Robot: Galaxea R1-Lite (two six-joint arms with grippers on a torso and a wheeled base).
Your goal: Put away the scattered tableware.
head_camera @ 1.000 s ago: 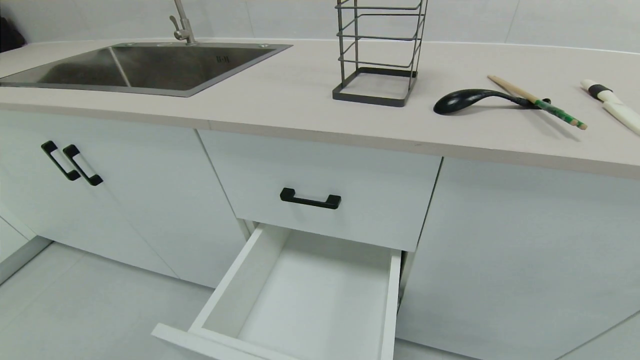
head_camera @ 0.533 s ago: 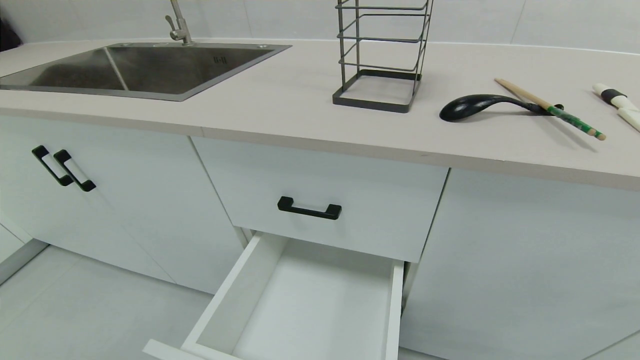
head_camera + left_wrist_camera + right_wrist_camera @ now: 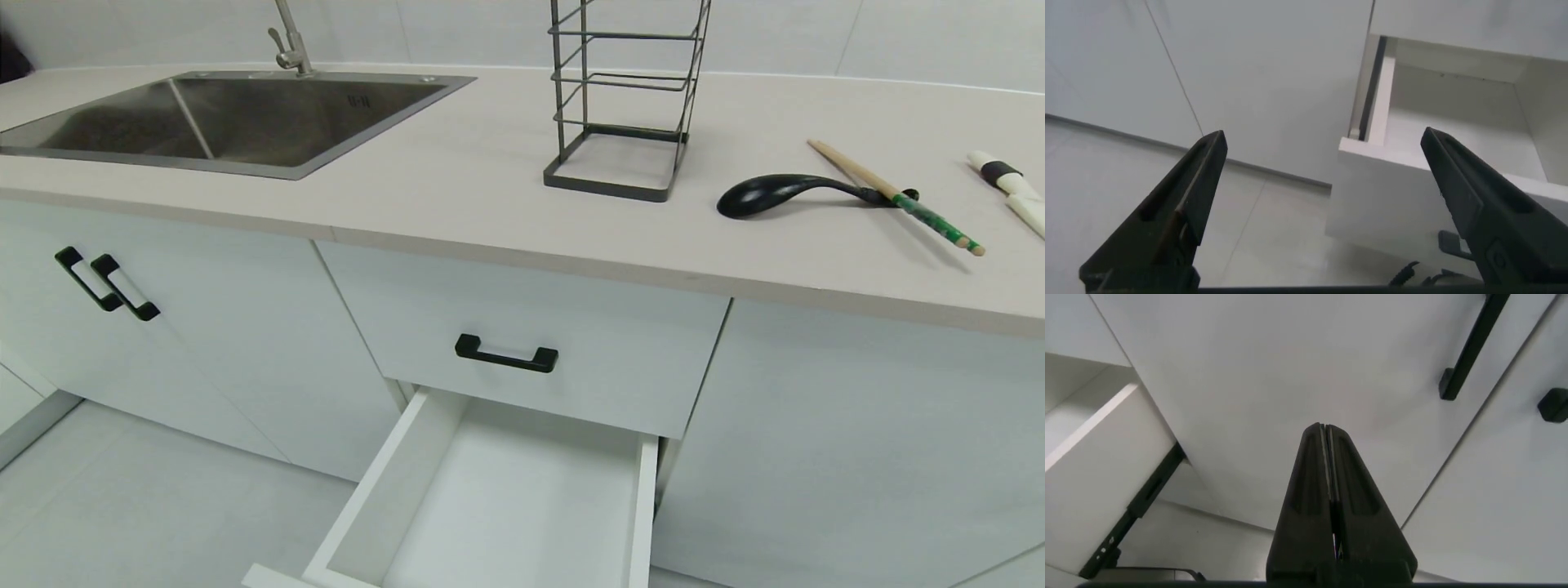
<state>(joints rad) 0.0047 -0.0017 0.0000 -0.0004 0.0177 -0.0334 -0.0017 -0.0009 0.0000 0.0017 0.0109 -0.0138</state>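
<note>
Your left claw [image 3: 1323,135] stood wide apart, holding nothing, beside the pulled-out lower drawer [image 3: 1404,159]. Your right claw [image 3: 1324,437] was pressed together, empty, facing a white cabinet door [image 3: 1290,367]. On the surface [image 3: 457,180], the black spoon [image 3: 771,194] lay against the chopsticks [image 3: 894,196], to the right of the wire rack [image 3: 624,98]. A white-handled utensil [image 3: 1008,186] lay farther right.

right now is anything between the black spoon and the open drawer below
Nothing visible blocks that path: the open drawer juts out below the countertop edge. The chopsticks do lie across the handle end of the black spoon, so lifting it may shift them.
</note>
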